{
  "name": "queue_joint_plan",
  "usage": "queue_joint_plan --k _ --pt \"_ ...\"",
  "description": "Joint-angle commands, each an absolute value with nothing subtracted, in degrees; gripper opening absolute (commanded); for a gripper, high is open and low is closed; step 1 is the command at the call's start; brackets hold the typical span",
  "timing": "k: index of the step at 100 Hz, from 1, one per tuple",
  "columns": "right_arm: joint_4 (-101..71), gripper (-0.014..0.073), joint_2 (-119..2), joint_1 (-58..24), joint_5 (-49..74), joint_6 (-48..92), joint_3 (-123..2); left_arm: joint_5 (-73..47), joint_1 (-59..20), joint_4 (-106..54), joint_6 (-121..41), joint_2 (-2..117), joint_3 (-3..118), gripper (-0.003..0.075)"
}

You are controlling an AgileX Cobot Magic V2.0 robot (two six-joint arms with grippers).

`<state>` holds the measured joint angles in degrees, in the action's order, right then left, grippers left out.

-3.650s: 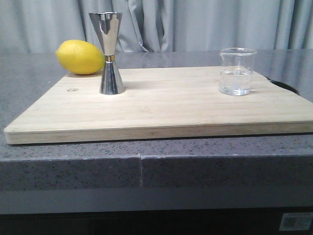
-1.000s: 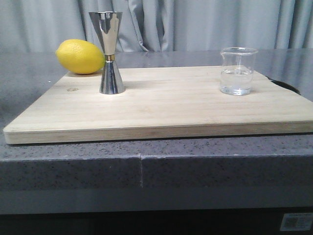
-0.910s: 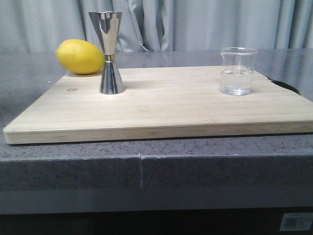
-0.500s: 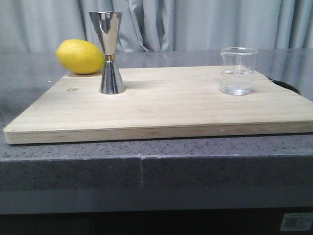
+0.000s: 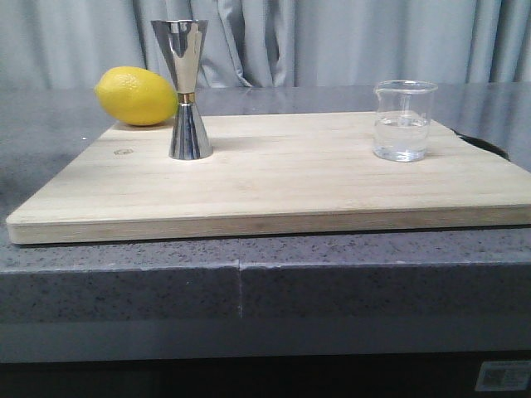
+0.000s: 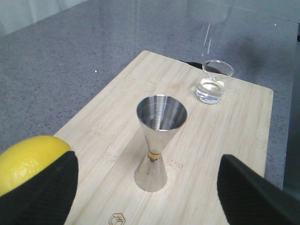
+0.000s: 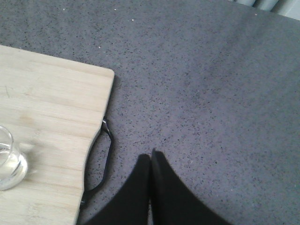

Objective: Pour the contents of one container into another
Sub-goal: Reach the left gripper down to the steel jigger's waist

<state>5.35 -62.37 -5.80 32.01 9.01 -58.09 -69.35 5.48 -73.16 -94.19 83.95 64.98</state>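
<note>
- On the grey speckled bench [image 5: 332, 274] lay one pale wooden cutting board [image 5: 282, 178], and everything else is placed from it.
- One glass beaker [image 5: 403, 121] stood upright on the board, toward its right end and near the far edge, its long axis vertical and its open mouth facing up.
- A little clear liquid sat in the beaker's lower part; its small pour lip pointed toward the left end of the board.
- One steel jigger [image 5: 187, 89] stood upright on the board too, toward the left end and near the far edge, well apart from the beaker.
- The jigger's long axis was vertical, the open cup facing up and a thin gold band at the waist; the left wrist view looked down into the cup.
- One yellow lemon [image 5: 135, 96] lay just behind the board's far left corner, long axis running left to right, beside the jigger.
- One black handle loop [image 7: 99, 164] stuck out from the board's right end.
- The left end effector [image 6: 145, 187] had its two dark fingers spread wide, holding nothing, the jigger showing between them.
- The right end effector [image 7: 150, 161] had its fingers pressed together with nothing between them, above bare bench off the board's right end.
</note>
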Motion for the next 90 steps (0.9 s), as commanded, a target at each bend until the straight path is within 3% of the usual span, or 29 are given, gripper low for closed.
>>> queue_joint_plan --k 1,49,90 --pt "6.1 -0.0055 -61.6 -5.6 27.8 9.5 -60.0 -71.6 4.9 -79.6 -97.0 83.8 64.5 0.0567" --pt "6.1 -0.0055 -61.6 -5.6 28.3 9.5 -60.0 -68.5 -1.8 -82.7 -105.8 93.9 62.7 0.0567" --pt "6.1 -0.0055 -61.6 -5.6 27.8 9.5 -60.0 -69.2 -3.1 -86.6 -109.2 98.4 62.7 0.0567"
